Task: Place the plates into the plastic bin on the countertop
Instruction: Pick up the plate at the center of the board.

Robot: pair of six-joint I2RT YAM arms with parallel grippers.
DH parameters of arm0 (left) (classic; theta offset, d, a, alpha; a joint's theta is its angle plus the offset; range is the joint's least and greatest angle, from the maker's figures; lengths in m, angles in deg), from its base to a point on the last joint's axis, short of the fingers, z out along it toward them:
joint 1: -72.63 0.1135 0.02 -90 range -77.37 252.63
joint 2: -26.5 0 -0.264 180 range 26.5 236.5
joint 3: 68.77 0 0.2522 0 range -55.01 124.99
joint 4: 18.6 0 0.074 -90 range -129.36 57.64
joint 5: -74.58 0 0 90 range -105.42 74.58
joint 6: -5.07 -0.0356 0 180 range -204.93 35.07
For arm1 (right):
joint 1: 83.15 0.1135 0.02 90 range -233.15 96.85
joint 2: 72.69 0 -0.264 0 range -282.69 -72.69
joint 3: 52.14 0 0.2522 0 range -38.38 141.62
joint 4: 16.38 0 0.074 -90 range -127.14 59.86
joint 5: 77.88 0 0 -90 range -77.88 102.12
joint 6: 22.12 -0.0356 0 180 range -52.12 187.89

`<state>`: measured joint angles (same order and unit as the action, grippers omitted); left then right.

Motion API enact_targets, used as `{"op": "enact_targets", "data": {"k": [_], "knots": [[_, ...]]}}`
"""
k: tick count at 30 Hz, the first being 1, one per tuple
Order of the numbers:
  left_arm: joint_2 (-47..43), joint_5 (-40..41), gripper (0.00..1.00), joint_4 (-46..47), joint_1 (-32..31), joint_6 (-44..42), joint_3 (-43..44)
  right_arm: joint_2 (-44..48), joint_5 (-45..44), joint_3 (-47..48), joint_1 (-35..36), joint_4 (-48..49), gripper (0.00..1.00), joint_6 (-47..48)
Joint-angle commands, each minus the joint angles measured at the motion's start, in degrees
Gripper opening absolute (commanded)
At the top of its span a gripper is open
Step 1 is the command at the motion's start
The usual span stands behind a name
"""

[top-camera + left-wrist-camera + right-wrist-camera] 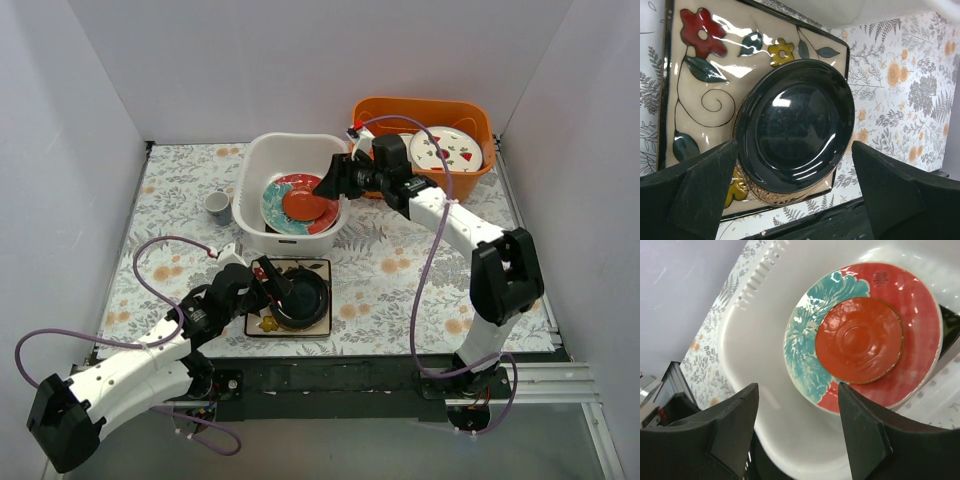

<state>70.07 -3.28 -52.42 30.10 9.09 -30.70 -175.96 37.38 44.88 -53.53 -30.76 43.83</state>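
My left pincer [277, 284] is wide open and holds nothing, and the dark plate [795, 122] lies straight ahead of it, on the square flower plate [700, 100] on the counter [390, 270].

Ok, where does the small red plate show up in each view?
Top external: the small red plate is just above centre, inside the plastic bin, lying on the teal-and-red plate.
Left wrist: not in it.
Right wrist: right of centre, on the teal-and-red plate, inside the bin.
Shared landmark: the teal-and-red plate under it, in both views that show it.
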Motion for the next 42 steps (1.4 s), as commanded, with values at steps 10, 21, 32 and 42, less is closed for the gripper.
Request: {"op": "enact_targets", "data": {"k": [10,21,32,42], "knots": [[5.29,2.01,0.94,3.97,-0.28,0.2,0.82,19.57,1.46,-28.21,0.6,9.23,0.65,-3.89],[10.12,0.43,0.86,8.36,-0.28,-2.43,-0.5,28.46,1.99,-39.66,1.84,10.73,0.6,-5.04],[11.71,-2.91,0.85,12.58,-0.28,-1.03,-3.31,26.63,6.56,-46.35,4.03,15.91,0.57,-6.09],[7.93,-4.23,0.83,13.11,-0.28,0.38,-5.33,23.64,8.49,-50.57,5.35,19.77,0.57,-6.97]]}}
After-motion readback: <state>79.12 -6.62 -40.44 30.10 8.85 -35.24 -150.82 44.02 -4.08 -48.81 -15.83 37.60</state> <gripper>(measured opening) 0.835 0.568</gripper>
